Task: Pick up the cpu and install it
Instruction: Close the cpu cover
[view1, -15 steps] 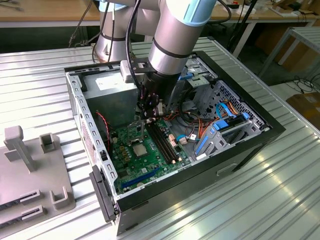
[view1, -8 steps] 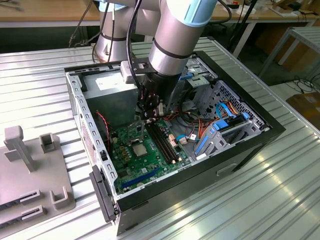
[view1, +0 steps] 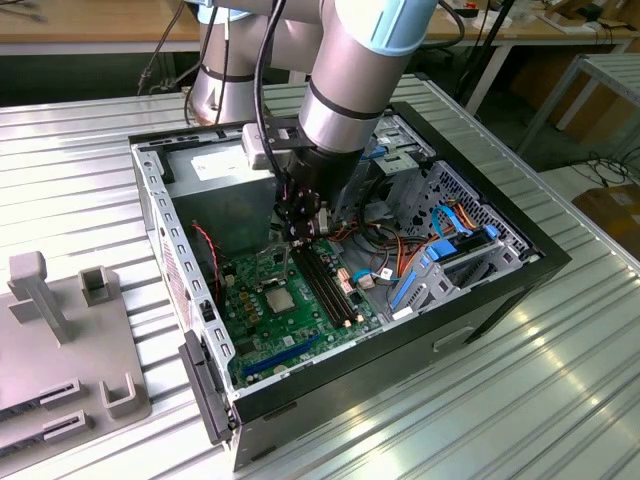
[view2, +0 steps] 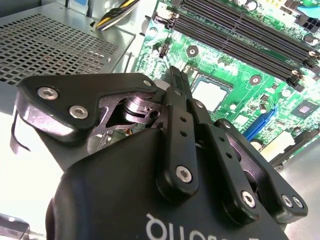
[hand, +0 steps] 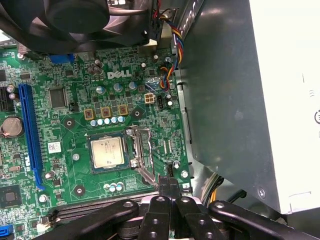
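The cpu (hand: 106, 151) lies flat in the socket on the green motherboard (hand: 65, 120), silver top up. The socket's hinged metal plate (hand: 145, 160) stands open beside it. In the exterior view the cpu (view1: 277, 299) shows as a pale square in the middle of the board. My gripper (view1: 300, 238) hangs inside the open computer case, above the board and a little off the cpu toward the power supply. Its fingers are shut together with nothing between them in both wrist views (hand: 169, 181) (view2: 175, 74). The cpu (view2: 210, 94) lies just beyond the fingertips.
A grey power-supply box (view1: 225, 195) fills the case's back corner close to the gripper. Long black memory slots (view1: 325, 285) run beside the socket, and a black fan (hand: 75, 20) sits at the board's edge. Coloured cables (view1: 400, 255) and drive bays crowd the exterior view's right. A grey fixture (view1: 60, 340) stands on the table.
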